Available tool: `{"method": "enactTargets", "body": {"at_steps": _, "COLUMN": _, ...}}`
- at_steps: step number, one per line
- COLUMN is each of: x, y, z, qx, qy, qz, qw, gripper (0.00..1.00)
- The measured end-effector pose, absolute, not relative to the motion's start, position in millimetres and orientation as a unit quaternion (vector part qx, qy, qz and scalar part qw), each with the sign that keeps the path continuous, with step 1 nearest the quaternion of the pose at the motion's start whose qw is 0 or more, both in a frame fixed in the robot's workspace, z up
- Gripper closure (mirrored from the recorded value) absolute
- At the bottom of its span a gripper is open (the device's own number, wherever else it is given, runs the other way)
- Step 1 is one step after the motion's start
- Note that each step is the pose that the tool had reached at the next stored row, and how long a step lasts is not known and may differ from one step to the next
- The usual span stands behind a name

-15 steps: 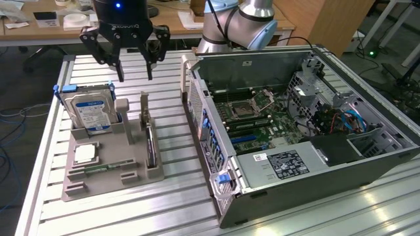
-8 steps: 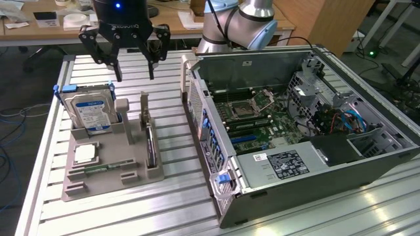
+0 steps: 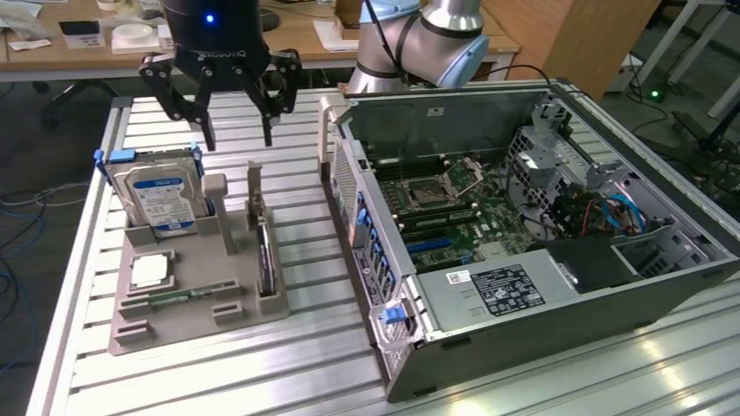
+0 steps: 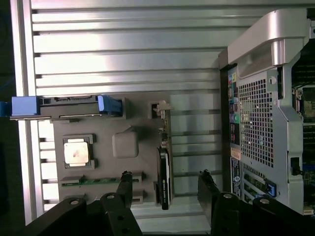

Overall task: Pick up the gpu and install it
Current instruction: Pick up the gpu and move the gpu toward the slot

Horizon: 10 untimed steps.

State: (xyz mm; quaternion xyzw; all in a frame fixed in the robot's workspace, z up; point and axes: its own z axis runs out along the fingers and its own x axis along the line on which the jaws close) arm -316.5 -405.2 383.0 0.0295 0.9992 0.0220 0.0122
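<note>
Hovering wide open over the gray fixture, the end effector holds nothing and touches nothing. In the wrist view its fingers stand on either side of the gpu below, apart from it, which suggests it is lined up with the card.

The gpu stands on its long edge in a slot on the fixture's side toward the computer case, not yet lifted. Set upright like that, its top edge is offered to a pinch from above, I judge. An upright post of the fixture rises just beside the card and may crowd one finger.

On the fixture's other side a hard drive stands in its own cradle. A processor lies flat in a pocket and a green memory stick stands on its long edge in a slot.

Beside the fixture on the counter, the case lies on its side with the panel off. Its motherboard faces up, probably so its slots can be reached from above. The case's near wall stands between fixture and board. Beyond the fixture rises the arm's body.
</note>
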Motion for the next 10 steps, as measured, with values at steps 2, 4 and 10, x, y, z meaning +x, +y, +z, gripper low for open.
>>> {"method": "enactTargets", "body": {"at_steps": 2, "x": -316.5, "y": -405.9, "z": 381.4, "qx": 0.028, "qy": 0.999, "qz": 0.022, "qw": 0.012, "gripper": 0.35}}
{"method": "enactTargets", "body": {"at_steps": 4, "x": -316.5, "y": -406.4, "z": 379.8, "qx": 0.027, "qy": 0.999, "qz": 0.022, "qw": 0.012, "gripper": 0.35}}
{"method": "enactTargets", "body": {"at_steps": 10, "x": -316.5, "y": -407.5, "z": 374.6, "qx": 0.025, "qy": 0.999, "qz": 0.022, "qw": 0.012, "gripper": 0.35}}
